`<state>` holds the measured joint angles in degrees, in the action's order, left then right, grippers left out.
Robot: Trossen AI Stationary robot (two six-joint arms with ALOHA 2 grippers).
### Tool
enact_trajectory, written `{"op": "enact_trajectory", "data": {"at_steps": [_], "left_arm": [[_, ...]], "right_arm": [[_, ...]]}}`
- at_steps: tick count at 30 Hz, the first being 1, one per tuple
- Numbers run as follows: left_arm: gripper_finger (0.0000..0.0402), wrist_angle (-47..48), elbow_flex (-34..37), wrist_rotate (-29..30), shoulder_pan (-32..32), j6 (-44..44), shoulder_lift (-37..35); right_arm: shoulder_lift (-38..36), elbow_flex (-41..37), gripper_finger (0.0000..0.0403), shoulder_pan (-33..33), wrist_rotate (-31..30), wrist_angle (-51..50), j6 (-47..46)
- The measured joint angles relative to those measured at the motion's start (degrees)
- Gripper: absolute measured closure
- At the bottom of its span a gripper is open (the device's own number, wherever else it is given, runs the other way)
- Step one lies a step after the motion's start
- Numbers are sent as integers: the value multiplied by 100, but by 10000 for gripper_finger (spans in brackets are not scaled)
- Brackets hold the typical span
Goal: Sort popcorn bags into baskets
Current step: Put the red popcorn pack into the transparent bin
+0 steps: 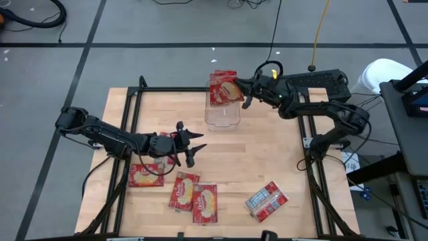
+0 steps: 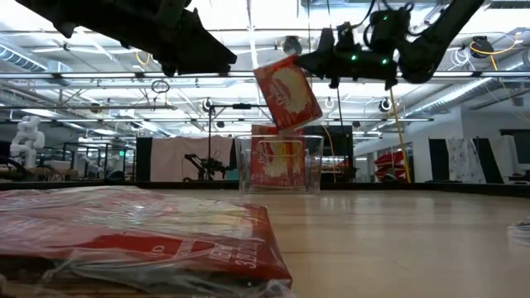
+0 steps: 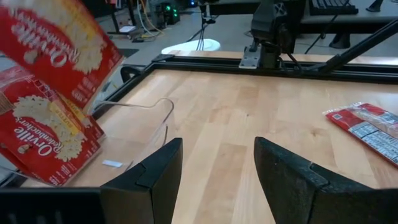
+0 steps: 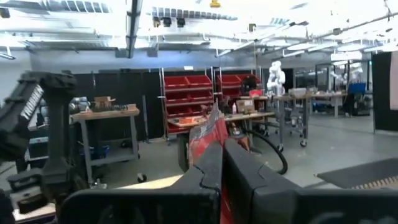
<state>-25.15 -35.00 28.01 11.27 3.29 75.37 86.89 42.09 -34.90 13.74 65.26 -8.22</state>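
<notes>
The clear basket (image 1: 223, 115) stands at the table's far middle. Two red popcorn bags stand on end inside it. A third red bag (image 1: 227, 90) hangs tilted above the basket, with my right gripper (image 1: 243, 88) shut on it. My left gripper (image 1: 198, 147) hovers open over the table's left middle, pointing right, with nothing between its fingers (image 3: 155, 177). Three red bags (image 1: 146, 175) (image 1: 184, 191) (image 1: 204, 203) lie flat near the front. A further bag (image 1: 266, 201) lies silvery side up at the front right. My right gripper pinches the hanging bag by its upper right corner (image 2: 303, 64) between its two fingers (image 4: 208, 163). The fingers come roughly level from the table's right. The bag hangs tilted below them, lifted clear above the basket (image 2: 279, 164).
Black frame rails (image 1: 174, 89) run along the table's far and side edges. Bare wood lies between the basket and the front bags. One red bag (image 2: 141, 236) fills the low view's foreground.
</notes>
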Motion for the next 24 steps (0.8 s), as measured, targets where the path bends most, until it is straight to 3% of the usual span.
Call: {"op": "enact_trajectory", "data": {"at_steps": [18, 24], "left_arm": [[199, 116, 2, 0, -112, -11, 0], [199, 298, 2, 185, -686, -373, 0]], "right_arm": [[1705, 753, 403, -114, 4, 708, -102], [1828, 810, 403, -224, 185, 632, -121]]}}
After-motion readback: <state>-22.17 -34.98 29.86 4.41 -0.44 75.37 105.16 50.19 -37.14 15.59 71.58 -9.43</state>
